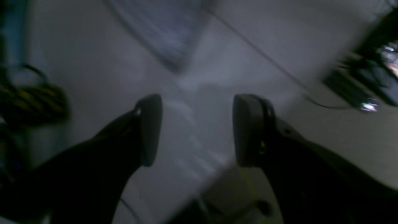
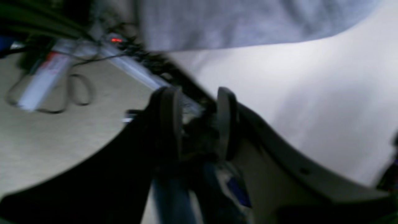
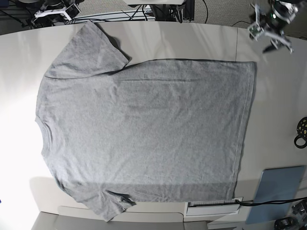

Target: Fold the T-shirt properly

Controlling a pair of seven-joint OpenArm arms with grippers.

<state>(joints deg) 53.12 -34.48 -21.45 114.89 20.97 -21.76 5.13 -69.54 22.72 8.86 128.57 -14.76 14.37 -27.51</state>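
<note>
The heather-grey T-shirt (image 3: pixel 144 129) lies spread flat on the white table (image 3: pixel 278 110), plain side up, neck at the left and hem at the right. My left gripper (image 3: pixel 277 43) hovers at the far right corner, just beyond the shirt's hem corner. In the left wrist view it (image 1: pixel 199 130) is open and empty, with a blurred grey cloth corner (image 1: pixel 168 28) ahead. My right gripper (image 3: pixel 53 10) sits at the far left, behind the sleeve. In the right wrist view it (image 2: pixel 197 124) is open and empty over the table's edge, with the shirt (image 2: pixel 248 21) above it.
A grey-blue flat pad (image 3: pixel 278 194) lies at the near right corner. A black-and-yellow ring (image 3: pixel 302 128) sits at the right edge. A white strip (image 3: pixel 213 208) lies by the near edge. Cables and gear (image 2: pixel 46 90) lie on the floor beyond the table.
</note>
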